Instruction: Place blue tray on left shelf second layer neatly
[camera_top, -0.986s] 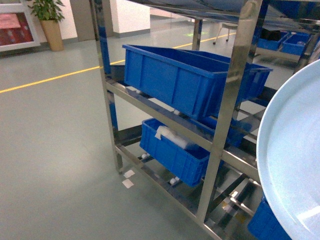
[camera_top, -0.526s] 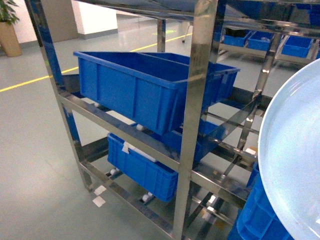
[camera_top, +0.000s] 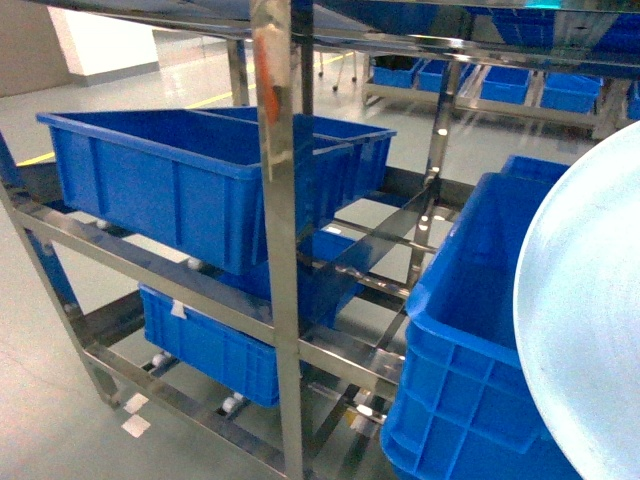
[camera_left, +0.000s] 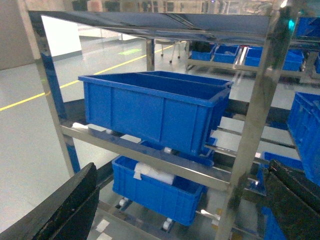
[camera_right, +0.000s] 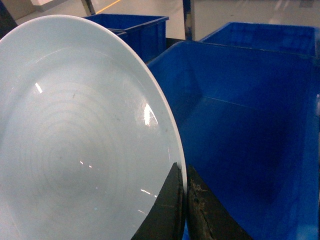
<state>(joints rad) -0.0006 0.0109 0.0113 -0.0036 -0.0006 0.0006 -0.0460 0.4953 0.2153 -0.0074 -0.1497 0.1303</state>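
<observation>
The blue tray (camera_right: 80, 140), a pale glossy round dish, stands on edge and fills the left of the right wrist view. It also fills the right edge of the head view (camera_top: 590, 320). My right gripper (camera_right: 184, 176) is shut on its rim, one finger on each face. My left gripper (camera_left: 182, 172) is open and holds nothing, its dark fingers (camera_left: 65, 210) at the bottom corners of the left wrist view. Ahead of it is the left shelf second layer (camera_left: 150, 156), a steel tier (camera_top: 140, 262) bearing a large royal-blue crate (camera_top: 170, 185).
A shiny steel upright (camera_top: 275, 250) stands at the middle of the head view. A smaller blue crate (camera_top: 205, 345) sits on the tier below. Beside and behind the tray is a deep blue crate (camera_top: 465, 330), its hollow (camera_right: 250, 125) showing. More crates (camera_top: 520, 85) line racks behind.
The head view has swung right: the rack and its crates slid left in view, and the deep blue crate came in at lower right. The tray stays at the right edge.
</observation>
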